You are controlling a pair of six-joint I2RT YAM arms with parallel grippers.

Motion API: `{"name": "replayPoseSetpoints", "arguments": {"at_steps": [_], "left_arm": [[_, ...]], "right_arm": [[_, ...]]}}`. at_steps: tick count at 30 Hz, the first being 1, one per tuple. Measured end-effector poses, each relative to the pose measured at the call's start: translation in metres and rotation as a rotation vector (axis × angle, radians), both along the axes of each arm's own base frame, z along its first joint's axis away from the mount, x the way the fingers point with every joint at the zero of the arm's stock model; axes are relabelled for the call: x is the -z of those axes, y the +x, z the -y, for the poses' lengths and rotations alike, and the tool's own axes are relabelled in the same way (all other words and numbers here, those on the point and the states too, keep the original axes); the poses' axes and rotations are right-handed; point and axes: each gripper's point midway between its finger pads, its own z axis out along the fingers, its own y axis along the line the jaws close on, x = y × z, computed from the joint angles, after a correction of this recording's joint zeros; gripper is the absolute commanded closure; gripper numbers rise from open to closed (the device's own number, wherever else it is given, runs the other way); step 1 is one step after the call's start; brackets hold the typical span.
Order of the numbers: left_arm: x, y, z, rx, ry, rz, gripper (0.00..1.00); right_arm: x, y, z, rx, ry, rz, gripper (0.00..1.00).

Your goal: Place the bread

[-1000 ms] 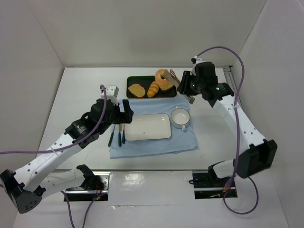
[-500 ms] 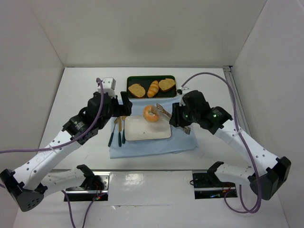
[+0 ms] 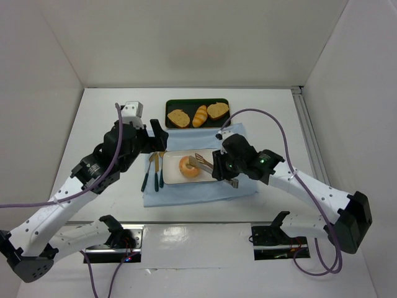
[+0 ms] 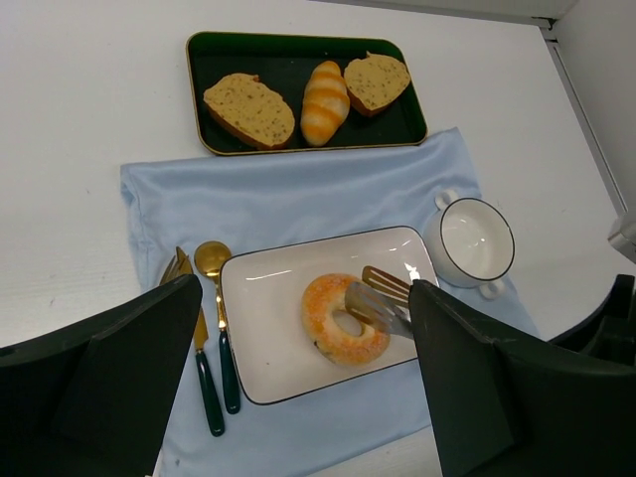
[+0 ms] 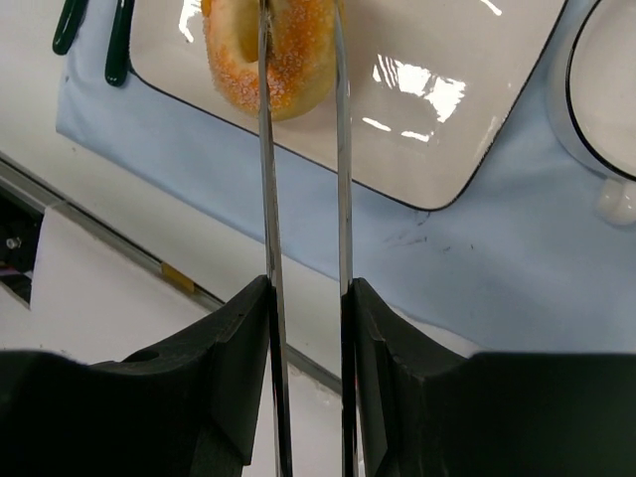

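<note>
My right fingers (image 5: 248, 318) clamped tight on thin metal tongs (image 5: 269, 199). Tong tips pinch one side of golden-orange glazed ring-shaped bread (image 4: 343, 318) — one arm over hole, other at outer crust. Bread at middle of white rectangular plate (image 4: 268, 368) on pale blue cloth (image 4: 298, 199); can't tell whether it touches plate. My left fingers (image 4: 119, 378) spread wide, holding nothing, above gold cutlery with teal handles (image 4: 227, 358) just left of plate. Dark green tray (image 4: 288, 60) on white desk (image 4: 89, 149) beyond cloth — two brown toast slices (image 4: 248, 109), striped golden roll (image 4: 323, 102) inside.
</note>
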Motion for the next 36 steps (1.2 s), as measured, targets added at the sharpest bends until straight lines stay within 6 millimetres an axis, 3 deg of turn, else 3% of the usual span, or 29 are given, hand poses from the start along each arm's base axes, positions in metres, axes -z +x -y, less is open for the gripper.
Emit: {"name": "replayPoseSetpoints", "arguments": {"at_steps": [8,15,36], "left_arm": [[-0.002,-0.006,-0.004,-0.002,-0.007,-0.003,0.01],[-0.003,-0.008,-0.005,-0.008,-0.026,-0.008,0.01],[-0.002,-0.008,-0.005,-0.008,-0.025,-0.01,0.01]], "right_arm": [[0.023,0.013,-0.011,0.017,-0.007,-0.001,0.71],[0.022,0.019,-0.014,0.028,0.005,0.019,0.7],[0.029,0.023,-0.011,0.054,-0.026,0.021,0.43]]}}
